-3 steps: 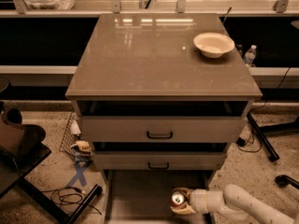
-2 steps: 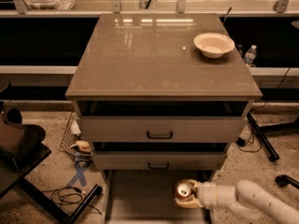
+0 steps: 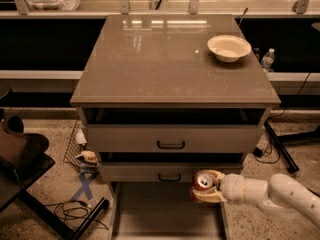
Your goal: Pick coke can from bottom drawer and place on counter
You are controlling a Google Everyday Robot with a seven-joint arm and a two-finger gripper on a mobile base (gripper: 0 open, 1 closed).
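The coke can (image 3: 203, 180), red with a silver top, is held in my gripper (image 3: 206, 185), whose pale fingers are shut around it. The gripper holds the can above the open bottom drawer (image 3: 165, 211), a shallow grey tray pulled out at the foot of the cabinet, in front of the right part of the middle drawer's face. My white arm (image 3: 272, 196) comes in from the lower right. The counter (image 3: 170, 59), a glossy grey-brown top, lies well above the can.
A white bowl (image 3: 229, 47) sits on the counter's back right. Two closed drawers with black handles (image 3: 170, 145) are above the open one. A water bottle (image 3: 267, 60) stands behind on the right. A dark stand (image 3: 25, 164) and cables lie on the floor at left.
The gripper has lifted the can up out of the bottom drawer, from near its floor to the level of the middle drawer's lower edge, drifting slightly right.
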